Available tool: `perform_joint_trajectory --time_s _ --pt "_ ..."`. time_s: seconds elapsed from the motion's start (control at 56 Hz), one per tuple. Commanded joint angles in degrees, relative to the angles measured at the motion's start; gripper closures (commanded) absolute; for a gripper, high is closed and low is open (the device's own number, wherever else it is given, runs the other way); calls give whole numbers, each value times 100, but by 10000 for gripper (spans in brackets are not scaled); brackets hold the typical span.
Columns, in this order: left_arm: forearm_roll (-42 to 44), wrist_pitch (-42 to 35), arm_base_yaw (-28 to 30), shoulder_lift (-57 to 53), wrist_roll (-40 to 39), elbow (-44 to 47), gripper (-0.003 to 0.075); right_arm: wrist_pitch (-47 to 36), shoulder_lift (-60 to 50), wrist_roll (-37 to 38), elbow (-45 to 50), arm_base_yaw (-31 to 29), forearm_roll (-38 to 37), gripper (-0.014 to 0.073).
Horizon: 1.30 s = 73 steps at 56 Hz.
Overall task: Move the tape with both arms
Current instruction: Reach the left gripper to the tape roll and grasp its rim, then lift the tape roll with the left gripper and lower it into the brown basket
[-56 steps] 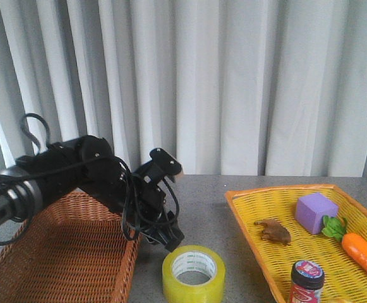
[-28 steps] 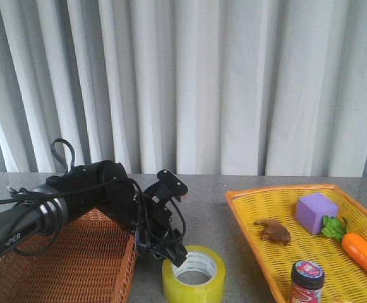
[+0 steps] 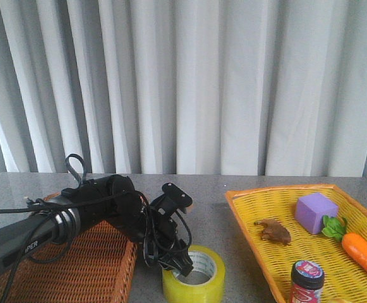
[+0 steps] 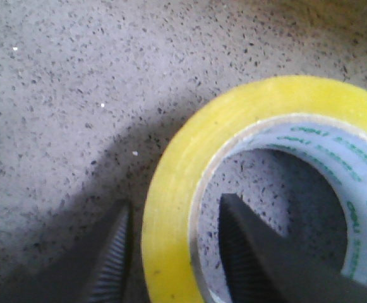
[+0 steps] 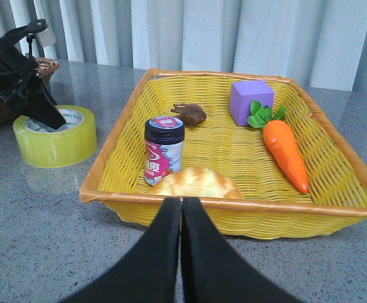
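Observation:
The tape [image 3: 196,285] is a yellow roll with a white printed core. It lies flat on the grey table between two baskets. My left gripper [image 3: 182,265] is lowered onto its left side. In the left wrist view the gripper [image 4: 174,202] is open and straddles the tape [image 4: 252,98] wall, with one finger [image 4: 246,246] inside the core and one finger [image 4: 110,252] outside. Small gaps show on both sides of the wall. The right wrist view shows the tape [image 5: 55,145] at far left with the left fingers in it. My right gripper [image 5: 182,203] is shut and empty, raised in front of the yellow basket.
A yellow wicker basket [image 3: 278,188] on the right holds a purple cube [image 3: 316,212], a carrot [image 3: 362,255], a brown lump [image 3: 273,231], a dark-lidded jar [image 3: 307,281] and a bread roll [image 5: 196,183]. A brown wicker basket [image 3: 76,265] stands left, under the left arm. White curtains hang behind.
The left arm has moved right and down from beside the brown basket. Its open fingers have dropped over the tape's left wall. The tape has not moved.

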Motion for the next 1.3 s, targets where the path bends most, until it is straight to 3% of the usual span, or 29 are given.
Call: perform_joint_trajectory --time_s 0.0,0.161,0.286,0.607,0.75,0.875,1.054,1.286 --pt "-274 -262 -12 -316 -40 -157 517 -471 106 -1 -119 -19 -73 598" --pt "-395 -282 -12 -343 -40 -157 660 -471 106 -1 -119 -19 -73 598" --pt "-612 -343 -12 -506 -40 -157 729 -471 106 13 -119 -19 -73 598" --pt "-652 -295 252 -1735 -29 -157 727 -447 106 18 -119 -19 -78 598" --pt "-568 -1 682 -2326 -29 -157 727 -447 106 18 -119 -19 -78 598" --pt "6 469 1118 -2636 -54 -157 727 -447 106 18 -119 -19 -78 598" --pt "780 913 1592 -2476 -535 -129 727 -447 106 18 -119 -19 -78 598" --pt "1577 962 1726 -1956 -969 -129 727 -447 106 18 -119 -19 -78 598"
